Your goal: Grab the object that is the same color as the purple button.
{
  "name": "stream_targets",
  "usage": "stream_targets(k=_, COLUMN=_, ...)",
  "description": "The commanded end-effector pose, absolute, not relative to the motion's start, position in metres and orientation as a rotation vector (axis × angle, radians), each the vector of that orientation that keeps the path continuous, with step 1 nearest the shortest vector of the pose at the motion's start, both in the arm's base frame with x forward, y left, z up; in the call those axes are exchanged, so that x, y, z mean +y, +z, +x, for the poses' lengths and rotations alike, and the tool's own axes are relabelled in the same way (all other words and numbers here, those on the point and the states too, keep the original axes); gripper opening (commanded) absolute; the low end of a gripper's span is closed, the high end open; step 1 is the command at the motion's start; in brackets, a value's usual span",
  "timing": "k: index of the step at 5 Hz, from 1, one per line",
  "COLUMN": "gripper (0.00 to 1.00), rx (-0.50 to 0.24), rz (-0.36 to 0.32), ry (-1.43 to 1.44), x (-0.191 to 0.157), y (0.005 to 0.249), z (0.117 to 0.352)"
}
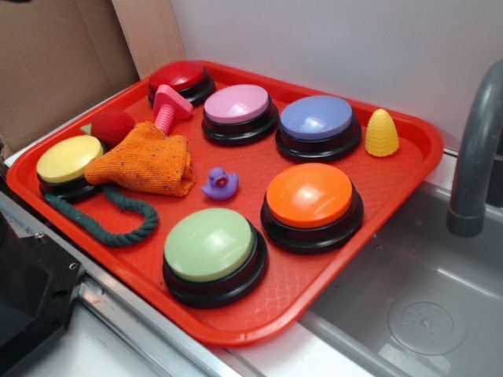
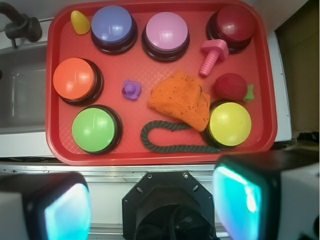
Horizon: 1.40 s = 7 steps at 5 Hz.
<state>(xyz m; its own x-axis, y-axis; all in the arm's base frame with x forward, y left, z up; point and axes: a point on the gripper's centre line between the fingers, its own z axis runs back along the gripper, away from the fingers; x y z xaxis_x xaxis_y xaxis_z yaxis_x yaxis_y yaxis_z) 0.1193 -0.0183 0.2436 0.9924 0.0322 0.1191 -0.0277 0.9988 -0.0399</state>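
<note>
The gripper (image 2: 152,205) hangs high above the near edge of the red tray (image 2: 55,75), its 2 fingers (image 2: 237,197) spread wide apart, holding and touching nothing. The purple duck (image 1: 220,183) sits near the tray's middle, between the orange cloth (image 1: 145,161) and the orange button (image 1: 311,204), well apart from the purple button (image 1: 317,126).

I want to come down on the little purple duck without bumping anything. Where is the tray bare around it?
Bare tray surrounds the purple duck, widest toward the green button and rope. The orange button and orange cloth flank it. The far row is crowded: purple button, pink button, pink bolt.
</note>
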Motion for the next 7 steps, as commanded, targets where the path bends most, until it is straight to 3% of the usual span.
stream_targets(k=1, gripper=1.00, rx=-0.120, rz=-0.038, ry=0.030, x=-0.018, y=0.244, z=0.119)
stream_targets(k=4, gripper=1.00, rx=-0.251, rz=0.076, ry=-0.167, x=-0.012, y=0.190, z=0.165)
stream_targets(k=6, gripper=1.00, rx=-0.296, rz=0.088, ry=-0.283, x=-0.016, y=0.137, z=0.200)
stream_targets(k=7, gripper=1.00, rx=-0.308, rz=0.032, ry=-0.261, x=-0.018, y=0.111, z=0.214)
